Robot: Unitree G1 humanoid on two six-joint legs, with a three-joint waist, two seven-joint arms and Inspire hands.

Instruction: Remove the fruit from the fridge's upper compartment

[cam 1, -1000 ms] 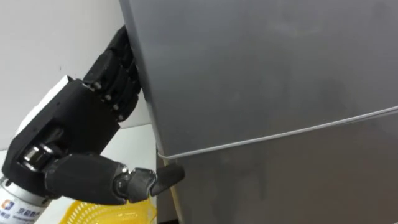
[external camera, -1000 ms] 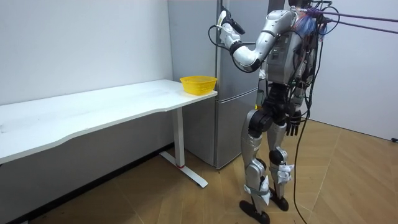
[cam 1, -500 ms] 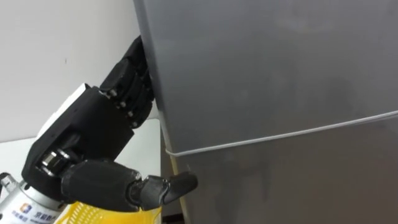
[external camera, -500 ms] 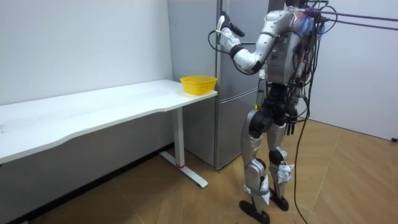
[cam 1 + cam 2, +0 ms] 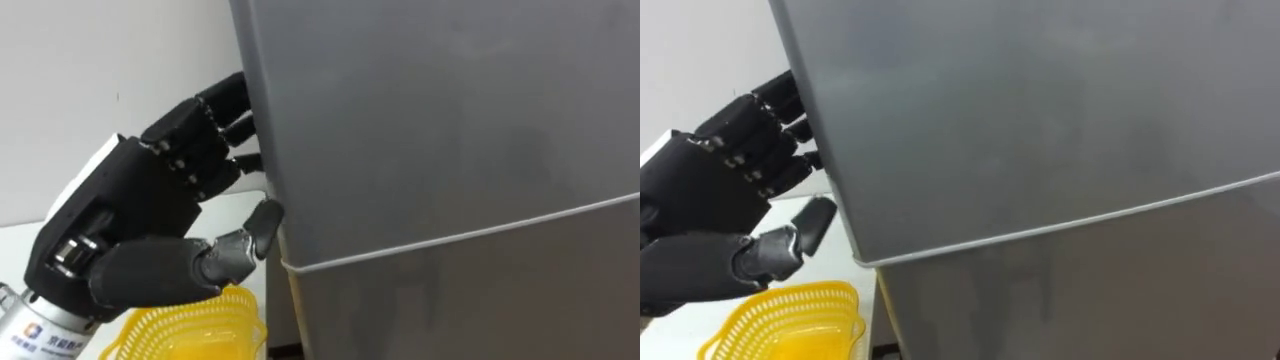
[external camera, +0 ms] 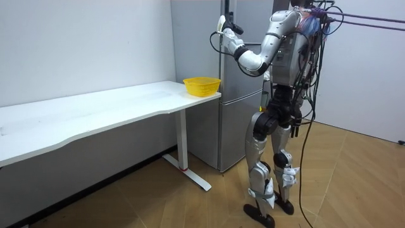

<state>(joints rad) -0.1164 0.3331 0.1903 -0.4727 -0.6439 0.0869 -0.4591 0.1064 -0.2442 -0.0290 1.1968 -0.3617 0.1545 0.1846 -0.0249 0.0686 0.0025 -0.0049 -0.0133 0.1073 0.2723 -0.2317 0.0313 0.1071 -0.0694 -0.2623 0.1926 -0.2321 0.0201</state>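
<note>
The grey fridge (image 6: 239,120) stands right in front of me, at the end of the white table. Its upper door (image 5: 450,120) is closed, and a thin seam separates it from the lower door (image 5: 480,300). My black left hand (image 5: 150,200) is raised at the upper door's left edge. Its fingers are loosely extended with the tips against the door's side, and the thumb (image 5: 262,222) rests at the front corner just above the seam. In the room view my right hand (image 6: 299,128) hangs by my hip.
A yellow mesh basket (image 5: 190,325) sits on the white table (image 6: 114,107) just left of the fridge, under my left hand. A white wall runs behind the table. Wooden floor lies open behind me.
My left hand's fingers have slid out from behind the door's edge and the thumb has risen from the seam to the door's corner. The view has shifted, so more of the basket shows.
</note>
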